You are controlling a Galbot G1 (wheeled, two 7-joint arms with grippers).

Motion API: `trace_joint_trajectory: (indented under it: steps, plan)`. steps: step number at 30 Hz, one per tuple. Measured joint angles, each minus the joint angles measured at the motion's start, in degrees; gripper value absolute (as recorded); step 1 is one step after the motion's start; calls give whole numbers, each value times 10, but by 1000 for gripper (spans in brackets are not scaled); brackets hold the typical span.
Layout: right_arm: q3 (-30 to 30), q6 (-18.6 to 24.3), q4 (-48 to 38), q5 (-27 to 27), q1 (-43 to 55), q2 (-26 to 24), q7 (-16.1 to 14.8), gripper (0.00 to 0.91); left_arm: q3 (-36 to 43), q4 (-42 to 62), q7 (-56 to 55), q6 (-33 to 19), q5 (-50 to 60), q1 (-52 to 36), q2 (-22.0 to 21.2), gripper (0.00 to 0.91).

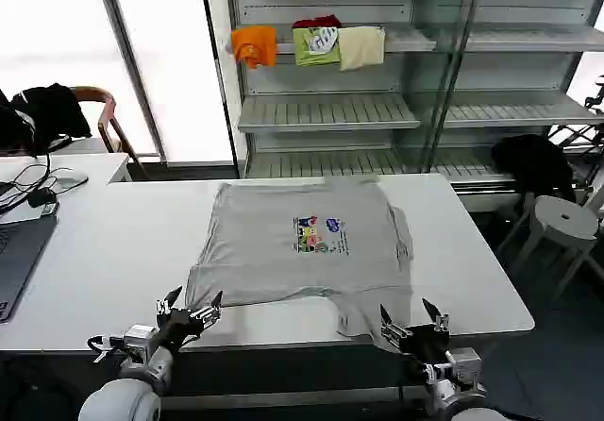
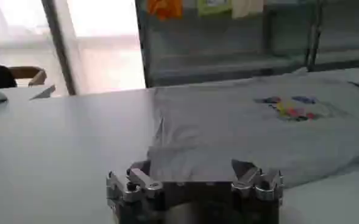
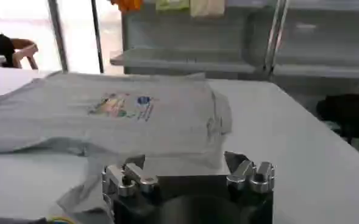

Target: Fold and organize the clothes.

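Observation:
The clothes are one light grey T-shirt lying flat on the white table, its small multicoloured chest print facing up. One part of it hangs toward the table's front edge at the right. My left gripper stands open at the front edge, just off the shirt's near left corner. My right gripper is open too, beside the shirt's trailing right part. The shirt lies beyond the left gripper in the left wrist view, and the shirt spreads ahead of the right gripper in the right wrist view.
A laptop and cables lie at the table's left end. Behind the table stands a shelf unit with orange, green and cream folded garments. A white stool and a dark garment are at the right.

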Motion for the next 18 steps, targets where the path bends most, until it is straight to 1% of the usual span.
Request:
trace_joint_trajectory:
  steps: [1,2,3,4,5,6,7,9,10,11,12,13,15,16,17,18]
  plan:
    - [-1,0,-4,-2,1,1,0,907,0,3,-1,-1,1,0,0,907]
    - [-3,0,-8,-4,1,2,0,846,0,6,-2,-3,1,0,1,907]
    - [-4,0,-12,-6,1,3,0,756,-1,9,-2,-4,1,0,1,907]
    - [-5,0,-16,-7,0,3,0,605,-1,12,-3,-5,1,-1,2,907]
    - [-6,0,-19,-9,0,3,0,524,-1,16,-3,-7,1,-1,3,907]
    - [-7,1,-21,-10,-1,4,-1,373,-2,19,-3,-9,1,-2,4,907]
    - [-7,2,-24,-12,-1,4,-1,262,-2,22,-3,-10,1,-2,4,907]
    - [-7,3,-28,-15,-2,4,-1,171,-2,28,-3,-13,0,-3,5,907]
    - [-7,3,-30,-17,-2,4,-1,40,-2,31,-3,-14,0,-3,6,887]
    - [-7,3,-31,-18,-2,5,-2,0,-2,34,-3,-15,0,-4,6,776]
    - [-7,3,-33,-18,-3,4,-2,0,-2,36,-3,-16,0,-4,6,705]
    - [-7,3,-34,-19,-3,5,-2,0,-2,38,-3,-17,0,-5,6,514]
    - [-7,3,-35,-19,-4,5,-3,0,-2,43,-3,-19,-2,-6,6,312]
    - [-7,3,-35,-20,-4,5,-3,0,-1,46,-2,-21,-3,-6,6,121]
    - [-7,3,-35,-20,-5,5,-4,0,-1,47,-2,-22,-3,-6,7,81]
    - [-7,3,-36,-20,-5,6,-4,0,-1,48,-2,-23,-4,-6,7,20]
